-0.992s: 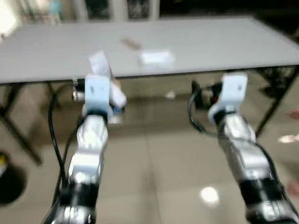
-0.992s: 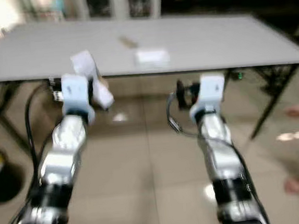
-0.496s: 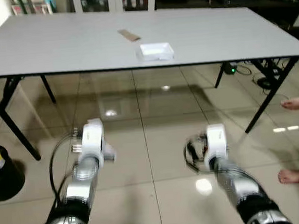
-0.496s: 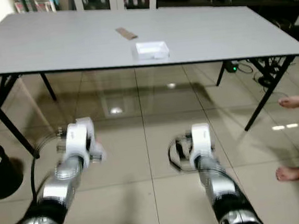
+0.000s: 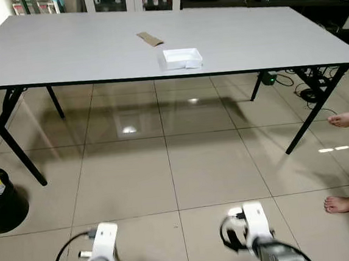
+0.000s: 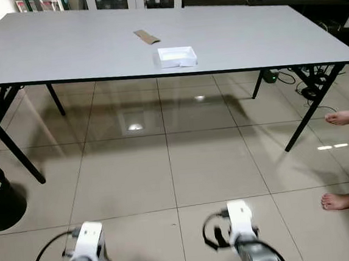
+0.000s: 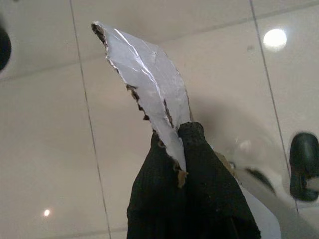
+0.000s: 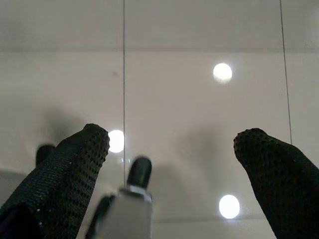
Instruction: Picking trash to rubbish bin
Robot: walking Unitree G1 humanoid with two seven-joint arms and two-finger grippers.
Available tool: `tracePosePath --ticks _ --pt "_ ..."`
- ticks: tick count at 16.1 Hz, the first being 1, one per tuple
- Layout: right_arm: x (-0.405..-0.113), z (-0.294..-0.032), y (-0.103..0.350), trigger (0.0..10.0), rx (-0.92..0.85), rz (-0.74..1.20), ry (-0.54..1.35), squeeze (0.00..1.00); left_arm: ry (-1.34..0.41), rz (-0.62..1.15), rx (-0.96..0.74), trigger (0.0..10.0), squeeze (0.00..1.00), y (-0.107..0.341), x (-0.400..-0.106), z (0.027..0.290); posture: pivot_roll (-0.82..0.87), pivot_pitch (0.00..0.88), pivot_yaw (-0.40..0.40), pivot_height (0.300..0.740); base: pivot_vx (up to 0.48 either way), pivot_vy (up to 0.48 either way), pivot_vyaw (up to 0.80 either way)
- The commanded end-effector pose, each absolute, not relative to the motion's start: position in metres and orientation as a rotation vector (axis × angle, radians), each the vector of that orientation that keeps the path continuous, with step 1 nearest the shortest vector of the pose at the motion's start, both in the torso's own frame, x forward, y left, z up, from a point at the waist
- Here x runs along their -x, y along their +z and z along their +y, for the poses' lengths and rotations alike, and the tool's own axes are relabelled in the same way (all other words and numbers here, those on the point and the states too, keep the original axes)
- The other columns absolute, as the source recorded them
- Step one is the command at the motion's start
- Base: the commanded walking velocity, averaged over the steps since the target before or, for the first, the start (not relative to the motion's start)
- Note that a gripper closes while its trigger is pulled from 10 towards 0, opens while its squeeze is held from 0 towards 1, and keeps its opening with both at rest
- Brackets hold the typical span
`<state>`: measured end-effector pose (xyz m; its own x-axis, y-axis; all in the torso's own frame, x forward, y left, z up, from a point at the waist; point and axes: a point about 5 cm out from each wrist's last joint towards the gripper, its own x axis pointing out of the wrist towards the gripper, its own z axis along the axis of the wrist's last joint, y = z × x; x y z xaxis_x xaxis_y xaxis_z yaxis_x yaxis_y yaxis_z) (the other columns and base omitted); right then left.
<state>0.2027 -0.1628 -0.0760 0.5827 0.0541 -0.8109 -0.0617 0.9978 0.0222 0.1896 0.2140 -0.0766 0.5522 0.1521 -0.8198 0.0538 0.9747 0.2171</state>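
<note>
**Materials and finish**

Floor tiles (image 5: pixel 202 165) glossy, mirror lamp spots. Table (image 5: pixel 64 54) top matt grey, smooth. Torn scrap (image 7: pixel 149 94) papery, silvery face, rough brown edges. Left gripper (image 7: pixel 182 149) fingers black, knobbly textured. Bin (image 5: pixel 4 206) black.

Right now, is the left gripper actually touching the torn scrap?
Touching. The left wrist view shows the left gripper closed on the torn scrap, its base pinched between the two black fingers.

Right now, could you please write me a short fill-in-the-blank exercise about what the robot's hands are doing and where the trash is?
1. The left hand is shut on a torn scrap of ____.
2. The right hand hangs ____ above the tiled floor.
3. The white tray lies on the ____.
4. The black bin stands on the robot's ____ side.

Missing words: cardboard; open; table; left
</note>
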Motion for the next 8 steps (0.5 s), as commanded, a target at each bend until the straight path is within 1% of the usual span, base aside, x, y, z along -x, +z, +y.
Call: tracePosePath --ticks 1,2,6,8 --pt "-0.1963 -0.1712 -0.0791 10.0 0.024 0.965 0.05 0.0 0.073 1.0 -0.222 10.0 0.0 -0.0798 -0.1844 0.2119 0.01 0.047 -0.094 0.74 0.0 0.0 0.0" --pt "-0.1933 -0.1731 -0.0804 10.0 0.016 0.967 0.047 0.0 0.073 1.002 -0.225 10.0 0.0 -0.0803 -0.1841 0.2112 0.01 0.045 -0.095 0.74 0.0 0.0 0.0" --pt "-0.1893 -0.1745 -0.0824 10.0 0.039 0.973 0.048 0.0 0.069 0.989 -0.249 10.0 0.0 -0.0784 -0.1883 0.211 0.01 0.039 -0.095 0.74 0.0 0.0 0.8" --pt "-0.1898 -0.1708 -0.0825 10.0 0.06 0.974 0.078 0.0 0.068 0.986 -0.224 10.0 0.0 -0.0788 -0.1881 0.2095 0.01 0.039 -0.094 0.74 0.0 0.0 0.8"
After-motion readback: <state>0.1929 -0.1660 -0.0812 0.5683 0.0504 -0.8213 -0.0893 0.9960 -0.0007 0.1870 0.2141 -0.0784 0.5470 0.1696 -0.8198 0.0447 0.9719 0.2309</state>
